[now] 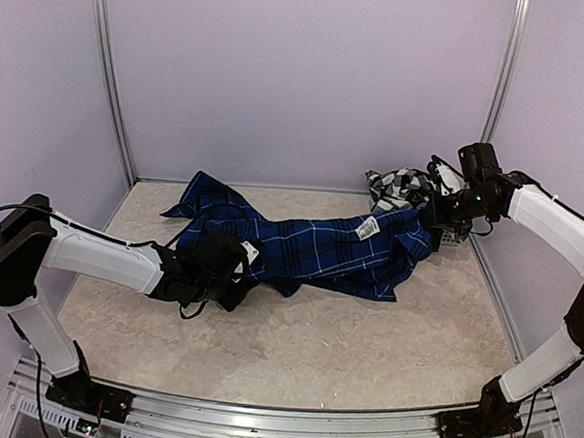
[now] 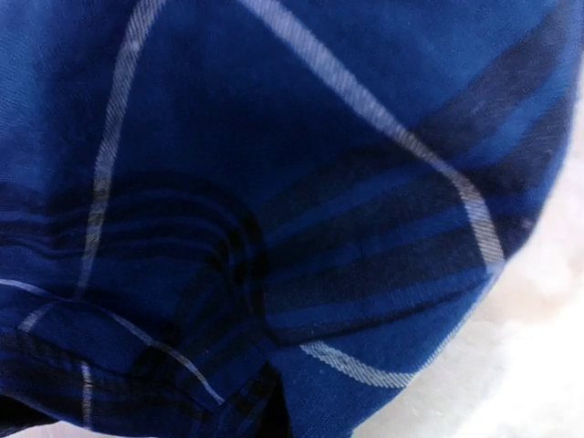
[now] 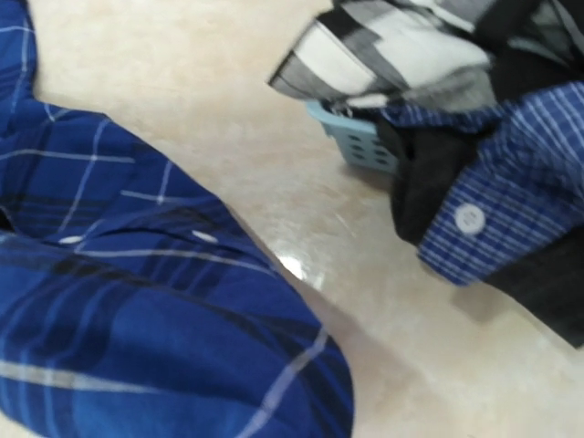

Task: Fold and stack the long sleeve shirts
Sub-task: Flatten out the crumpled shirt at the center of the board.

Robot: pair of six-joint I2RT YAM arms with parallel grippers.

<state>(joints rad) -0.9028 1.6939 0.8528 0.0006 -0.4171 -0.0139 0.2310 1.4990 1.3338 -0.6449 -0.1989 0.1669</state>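
top view: navy shirt (image 1: 320,246) stretched between both hands; left gripper (image 1: 219,266) closed on its near end, right gripper (image 1: 445,215) closed on its far end | right wrist only: buttoned cuff (image 3: 497,219) at its fingers, basket (image 3: 356,144) and checked shirt (image 3: 392,50) just beyond | left wrist only: navy cloth bunched against the lens, fingers hidden

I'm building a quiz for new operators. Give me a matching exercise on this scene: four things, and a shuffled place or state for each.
1 navy shirt
2 checked shirt
3 basket
4 left gripper

A bunched at the far right
B shut on navy cloth
C stretched across the middle
D pale blue, partly under checked cloth

Pairs: 1-C, 2-A, 3-D, 4-B
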